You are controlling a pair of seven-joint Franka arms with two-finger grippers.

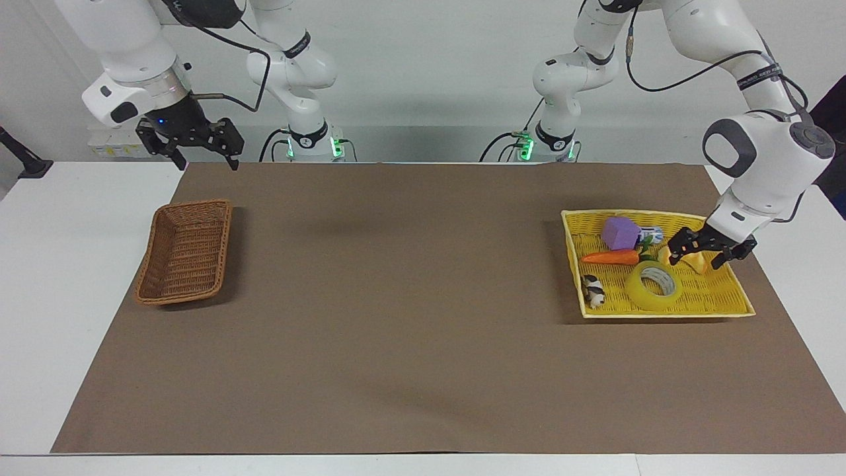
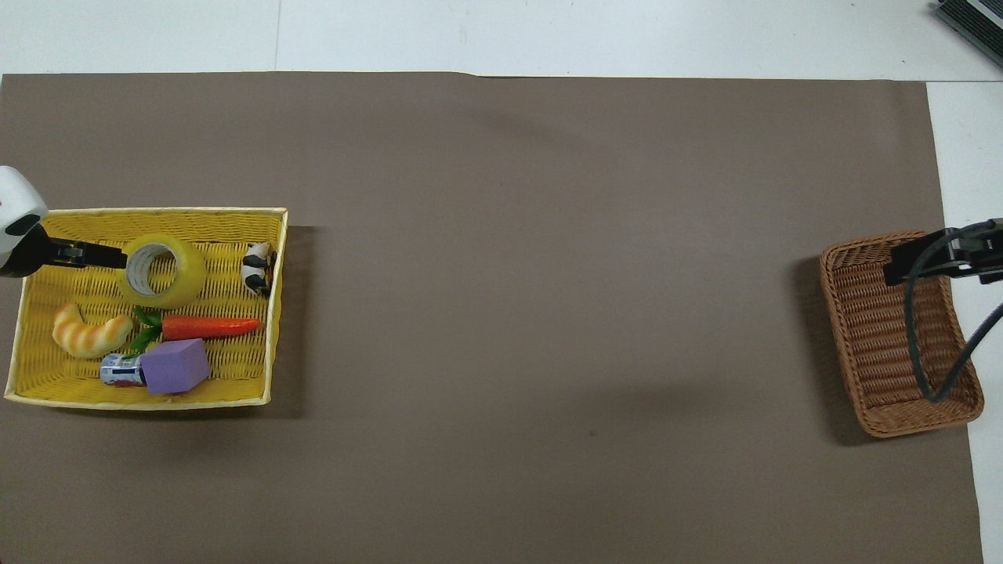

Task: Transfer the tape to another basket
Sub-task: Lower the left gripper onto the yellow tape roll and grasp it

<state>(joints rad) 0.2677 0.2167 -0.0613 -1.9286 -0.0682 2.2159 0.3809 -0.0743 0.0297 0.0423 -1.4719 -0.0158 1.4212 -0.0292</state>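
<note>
Tape [image 1: 653, 285]: a wide roll of translucent yellow packing tape with a pale inner ring, lying flat in the yellow tray, in the part of the tray farther from the robots.
Yellow tray [image 1: 727, 301]: a flat bright-yellow woven tray on the brown mat at the left arm's end of the table.
Tray contents, overhead view, tape as clock centre: croissant toy [image 2: 88, 334] at about 8 o'clock; carrot toy [image 2: 208, 327] at about 5 o'clock; purple cube [image 2: 175, 366] near 6 o'clock, with a small can [image 2: 119, 370] touching it; black-and-white animal figure [image 2: 256, 266] at 3 o'clock, near the tray wall.
Left gripper [image 1: 694, 254]: low over the tray, above the empty spot next to the croissant toy and just beside the tape; its pincer is spread wide and holds nothing.
Basket [image 1: 185, 251]: a narrow brown wicker basket with raised sides at the right arm's end of the table, well apart from the tray.
Right gripper [image 1: 203, 160]: waiting high in the air over the edge of the mat, above the table near the basket; pincer wide, holding nothing.
Mat [image 2: 533, 274]: a brown sheet covering most of the white table.
</note>
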